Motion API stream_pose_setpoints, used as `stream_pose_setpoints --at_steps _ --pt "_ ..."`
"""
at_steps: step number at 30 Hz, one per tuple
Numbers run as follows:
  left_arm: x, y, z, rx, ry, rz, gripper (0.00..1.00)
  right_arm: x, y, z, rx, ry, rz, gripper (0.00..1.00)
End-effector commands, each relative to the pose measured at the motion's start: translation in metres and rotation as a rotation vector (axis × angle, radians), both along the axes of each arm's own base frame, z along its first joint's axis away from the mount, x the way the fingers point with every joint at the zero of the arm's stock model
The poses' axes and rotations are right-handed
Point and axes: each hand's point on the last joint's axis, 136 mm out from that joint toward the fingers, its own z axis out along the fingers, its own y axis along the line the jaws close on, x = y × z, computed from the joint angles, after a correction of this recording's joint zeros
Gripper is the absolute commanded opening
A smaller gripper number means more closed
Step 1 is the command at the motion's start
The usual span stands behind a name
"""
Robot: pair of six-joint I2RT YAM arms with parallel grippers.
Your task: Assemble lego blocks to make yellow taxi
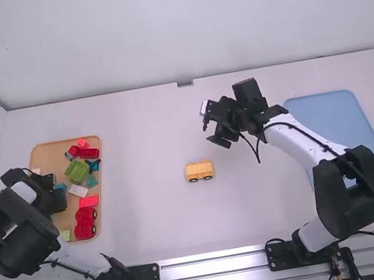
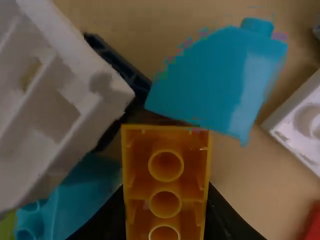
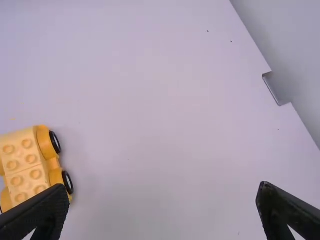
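Risk: yellow block point(image 2: 166, 192) may twist or slip if blue block point(image 2: 215, 80) snags it on lifting. Left pincer point(image 2: 166, 205): closed on yellow block, at tray point(image 1: 46, 156), counter's left side. Right pincer point(image 3: 163, 190): open; taxi base point(image 1: 199, 171) apart, nearer counter's near edge.

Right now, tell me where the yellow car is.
In the high view, the yellow car sits mid-table, right of the brown tray, below the right gripper.

No print looks readable, as far as the blur allows
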Motion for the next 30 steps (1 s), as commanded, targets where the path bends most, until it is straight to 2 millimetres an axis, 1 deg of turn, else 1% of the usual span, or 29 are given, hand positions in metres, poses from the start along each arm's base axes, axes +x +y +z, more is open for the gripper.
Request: stream_pose_setpoints --at_steps 1,4,6,8,9,10,11,13,14,15,16,17,18,19,21,23,24,26,27,29,30 --pt "0.009 0.012 0.02 0.008 -0.035 0.09 0.02 0.006 0.004 0.021 0.025 -0.047 0.004 0.99" --pt "0.031 0.0 0.048 -0.064 -0.13 0.081 0.02 0.01 0.01 0.028 0.07 -0.042 -0.032 0.99" --pt "0.047 -0.014 0.065 -0.117 -0.207 0.034 0.02 0.014 0.012 0.032 0.105 -0.035 -0.064 0.99" --pt "0.056 -0.026 0.079 -0.135 -0.264 -0.003 0.02 0.014 0.015 0.036 0.136 -0.03 -0.069 0.99" --pt "0.062 -0.036 0.09 -0.136 -0.299 -0.035 0.02 0.013 0.019 0.04 0.173 -0.021 -0.056 0.99" --pt "0.066 -0.044 0.096 -0.13 -0.319 -0.06 0.02 0.013 0.023 0.043 0.203 -0.014 -0.044 0.99" --pt "0.073 -0.059 0.105 -0.127 -0.354 -0.107 0.02 0.013 0.027 0.048 0.25 -0.006 -0.029 0.99" --pt "0.081 -0.074 0.114 -0.123 -0.397 -0.159 0.02 0.016 0.031 0.052 0.305 0.006 -0.015 0.99" --pt "0.089 -0.097 0.124 -0.123 -0.448 -0.255 0.02 0.018 0.035 0.053 0.344 0.018 -0.006 0.99" --pt "0.09 -0.103 0.126 -0.125 -0.461 -0.281 0.02 0.019 0.036 0.053 0.355 0.019 -0.004 0.99" --pt "0.095 -0.127 0.136 -0.141 -0.513 -0.38 0.02 0.021 0.04 0.054 0.39 0.028 0.011 0.99" --pt "0.098 -0.146 0.144 -0.159 -0.561 -0.459 0.02 0.022 0.044 0.054 0.419 0.036 0.028 0.99" --pt "0.102 -0.177 0.155 -0.202 -0.637 -0.576 0.02 0.02 0.053 0.054 0.461 0.051 0.064 0.99" --pt "0.103 -0.195 0.162 -0.229 -0.683 -0.646 0.02 0.019 0.057 0.055 0.481 0.057 0.085 0.99" --pt "0.103 -0.245 0.178 -0.307 -0.806 -0.837 0.02 0.012 0.069 0.059 0.558 0.073 0.182 0.99" --pt "0.102 -0.271 0.186 -0.361 -0.881 -0.927 0.02 0.008 0.075 0.063 0.609 0.087 0.237 0.99" --pt "0.1 -0.289 0.192 -0.415 -0.935 -0.983 0.02 0.002 0.08 0.07 0.664 0.105 0.301 0.99" --pt "0.095 -0.315 0.2 -0.505 -1.014 -1.068 0.02 -0.009 0.085 0.081 0.739 0.135 0.402 0.99" --pt "0.095 -0.319 0.201 -0.517 -1.025 -1.082 0.02 -0.01 0.086 0.083 0.749 0.142 0.415 0.99" --pt "0.087 -0.342 0.207 -0.601 -1.105 -1.212 0.02 -0.016 0.088 0.092 0.798 0.173 0.473 0.99" --pt "0.083 -0.348 0.209 -0.63 -1.132 -1.257 0.02 -0.017 0.089 0.094 0.81 0.187 0.485 0.99"
